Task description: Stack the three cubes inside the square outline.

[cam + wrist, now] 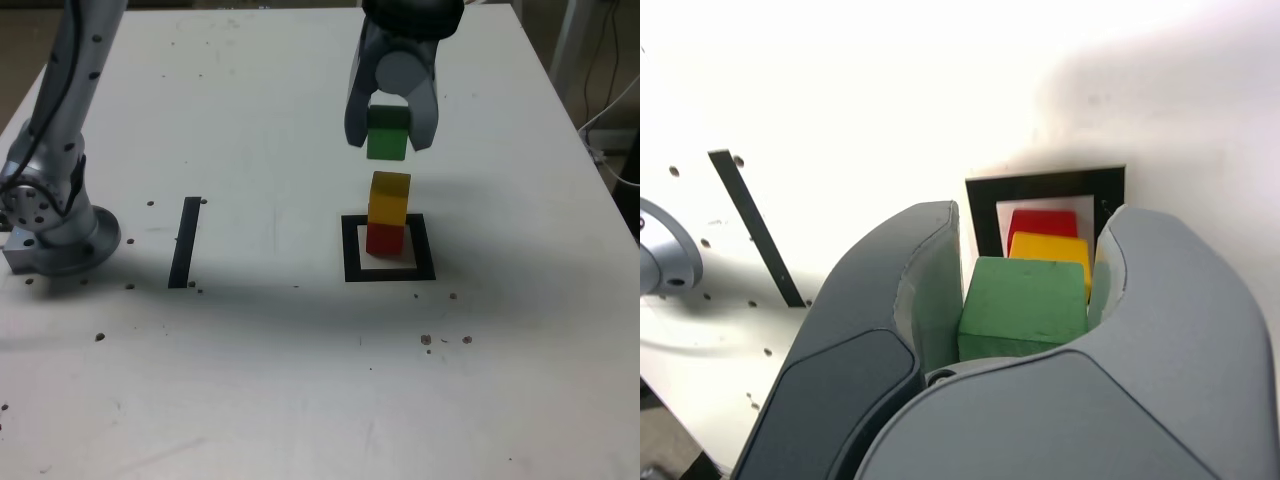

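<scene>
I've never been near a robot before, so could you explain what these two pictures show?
Both show one robot arm at work. The exterior view comes from a camera standing off to the side; the wrist view comes from a camera on the arm's wrist, looking past its gripper, the two-fingered "hand".

That hand grips a green cube in the air. Beneath it, a yellow cube sits on a red cube, inside a black square outline on a white table. A straight black strip lies toward the exterior view's left, near the arm's round base.
</scene>
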`<control>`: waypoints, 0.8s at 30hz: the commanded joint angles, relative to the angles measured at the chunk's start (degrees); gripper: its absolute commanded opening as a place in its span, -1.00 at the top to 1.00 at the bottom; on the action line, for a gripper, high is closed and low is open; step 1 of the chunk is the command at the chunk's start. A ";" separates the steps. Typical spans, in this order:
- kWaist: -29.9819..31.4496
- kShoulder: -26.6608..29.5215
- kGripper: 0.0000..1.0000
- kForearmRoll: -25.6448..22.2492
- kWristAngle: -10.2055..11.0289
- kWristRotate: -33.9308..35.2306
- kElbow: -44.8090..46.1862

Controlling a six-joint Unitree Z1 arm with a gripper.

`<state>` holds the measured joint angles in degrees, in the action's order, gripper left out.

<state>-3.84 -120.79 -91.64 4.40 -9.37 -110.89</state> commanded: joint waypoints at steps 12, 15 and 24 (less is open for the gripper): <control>1.06 0.10 0.55 0.03 -1.41 0.40 0.74; 1.33 -0.09 0.55 0.84 -1.63 0.40 0.93; 1.55 -0.86 0.55 1.97 -2.36 0.40 1.80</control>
<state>-2.41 -121.23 -89.08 2.21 -9.06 -109.30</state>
